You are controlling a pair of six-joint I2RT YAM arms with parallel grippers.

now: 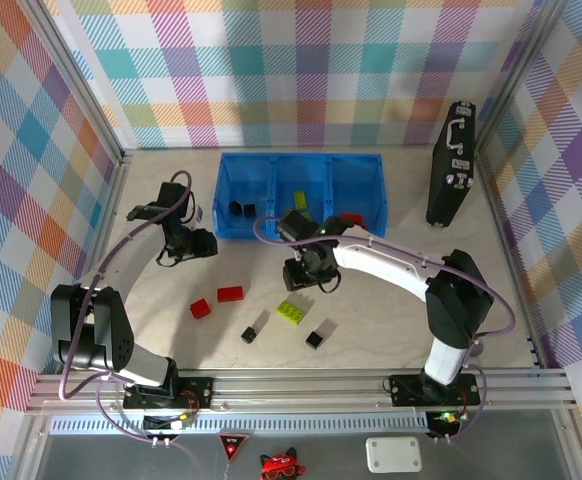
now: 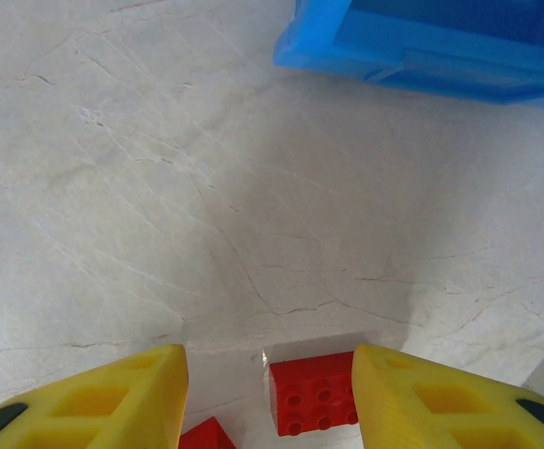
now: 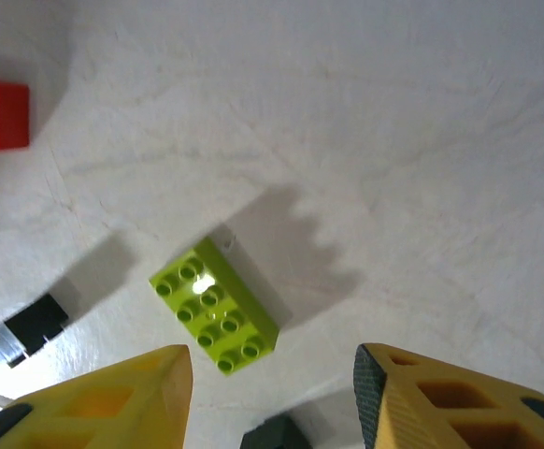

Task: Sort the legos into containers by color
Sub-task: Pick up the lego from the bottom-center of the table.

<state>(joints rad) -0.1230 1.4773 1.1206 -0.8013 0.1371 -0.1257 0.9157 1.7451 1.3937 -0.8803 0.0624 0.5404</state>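
Left gripper (image 2: 267,363): fingers partly apart, nothing held; a red lego (image 2: 314,404) lies on the table (image 2: 160,187) just ahead. Right gripper (image 3: 272,363): likewise parted and empty, a lime lego (image 3: 214,316) on the table before it. The blue bin (image 1: 233,230) stands behind, with black, lime and red pieces in its separate compartments.

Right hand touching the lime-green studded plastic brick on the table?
Apart. Top external view shows bare tabletop between the right hand and the lime-green studded plastic brick.
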